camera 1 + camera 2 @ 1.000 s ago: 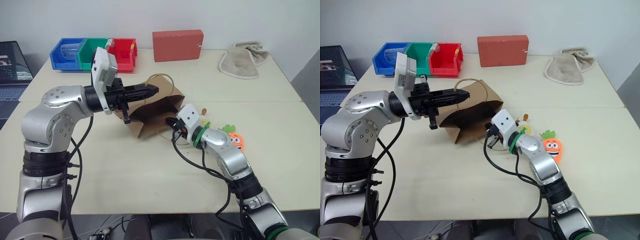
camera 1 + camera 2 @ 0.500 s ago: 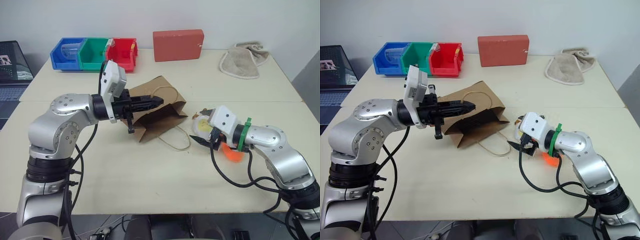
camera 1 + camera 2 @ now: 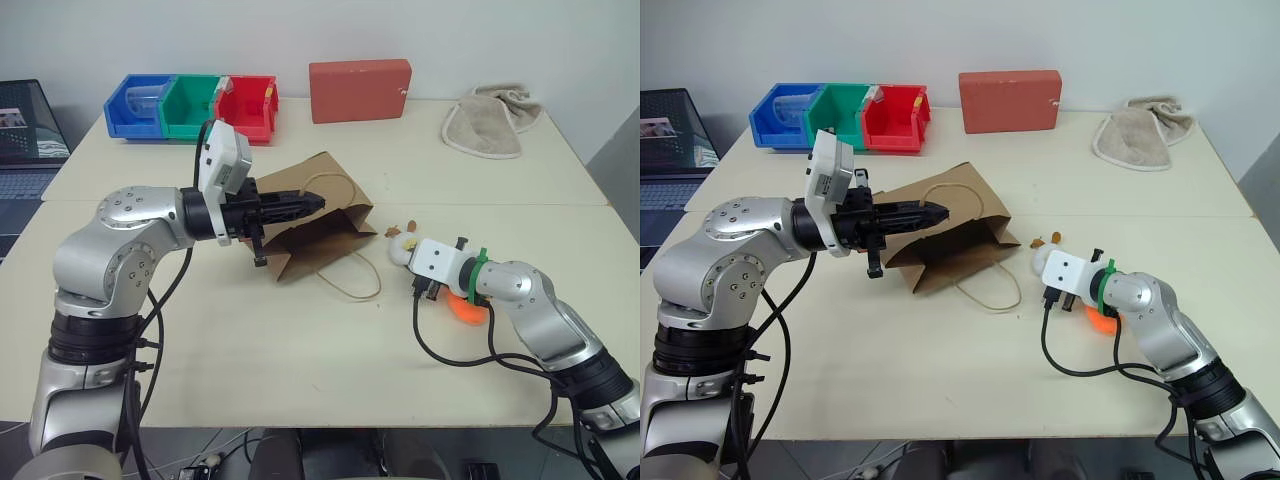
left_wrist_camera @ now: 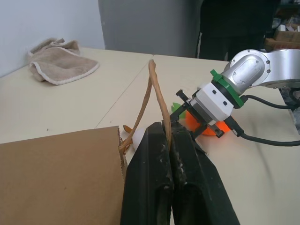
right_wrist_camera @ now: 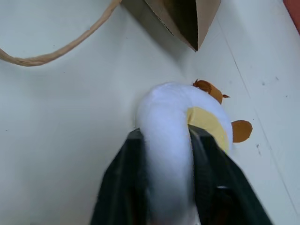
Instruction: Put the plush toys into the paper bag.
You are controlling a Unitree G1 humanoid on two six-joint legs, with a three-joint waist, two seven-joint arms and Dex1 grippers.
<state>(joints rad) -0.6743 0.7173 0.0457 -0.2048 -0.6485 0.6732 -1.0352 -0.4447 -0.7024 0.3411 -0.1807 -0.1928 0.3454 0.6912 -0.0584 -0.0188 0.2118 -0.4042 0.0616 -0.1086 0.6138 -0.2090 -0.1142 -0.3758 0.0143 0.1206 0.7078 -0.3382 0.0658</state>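
The right hand (image 5: 164, 178) has left the bag's mouth and now squeezes the egg (image 5: 180, 140) on the table (image 3: 300, 350), beside the carrot (image 3: 462, 308). The left hand (image 4: 168, 140) still pinches the bag (image 3: 315, 225) handle, so loading can start.

- No text, label, brand, number or sign can be read on anything in these views.
- The laptop screen (image 3: 28, 118) at the far left edge of the head views shows small pictures, but nothing on it is legible.
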